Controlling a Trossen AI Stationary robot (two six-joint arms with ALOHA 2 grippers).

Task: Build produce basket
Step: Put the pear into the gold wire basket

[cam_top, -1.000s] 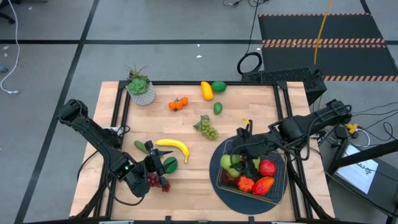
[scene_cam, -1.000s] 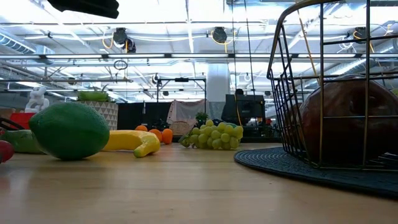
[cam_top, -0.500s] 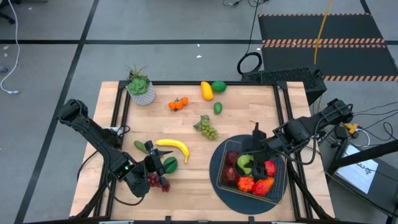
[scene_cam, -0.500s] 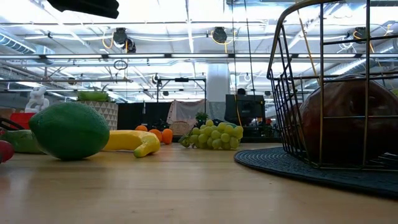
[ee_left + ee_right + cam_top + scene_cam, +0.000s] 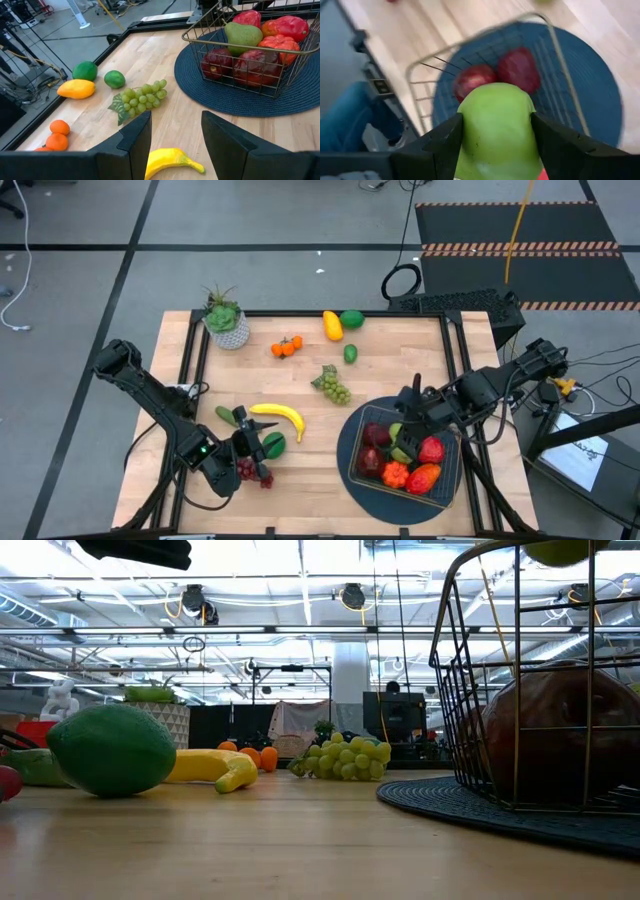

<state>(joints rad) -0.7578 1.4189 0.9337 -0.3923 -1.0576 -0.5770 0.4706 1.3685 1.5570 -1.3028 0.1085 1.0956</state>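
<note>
From above, the pale wooden surface (image 5: pixel 300 380) carries a small dark wire-mesh basket (image 5: pixel 452 470) standing on a round dark blue woven mat (image 5: pixel 350 475) near the right front corner. The right tool (image 5: pixel 405 442) hangs over the basket's back middle part with a green pear (image 5: pixel 403 448) clamped between its fingers; the dark arm covers much of the pear. Beneath it, red apples (image 5: pixel 375 460) and orange-red pieces fill the basket, their outlines hard to separate. The left tool (image 5: pixel 258 446) sits low at the front left beside a round green lime (image 5: pixel 274 444) and a purple grape bunch (image 5: pixel 250 470), partly hidden under the arm; a yellow banana (image 5: pixel 280 416) lies just beyond.

From table height, the basket's wire wall (image 5: pixel 480 670) is cut off at the right edge, with a dark red apple behind the mesh. The lime looms large at left, the banana behind it, and a green grape bunch (image 5: pixel 345 760) sits farther back. Only the left tool's fingers are seen here, along with a sliver of green at the top edge.

In the left wrist view, this arm's fingers (image 5: pixel 135 145) stand parted with nothing between them; the banana's tip shows in the gap. Beyond lie the grapes, a yellow mango-like fruit (image 5: pixel 76 89), three oranges (image 5: pixel 57 137), one partly hidden by the gripper, and the filled basket.

In the right wrist view, the pear fills the space between the two fingers (image 5: pixel 442 145), gripped on both sides, blurred above the basket and two apples
</note>
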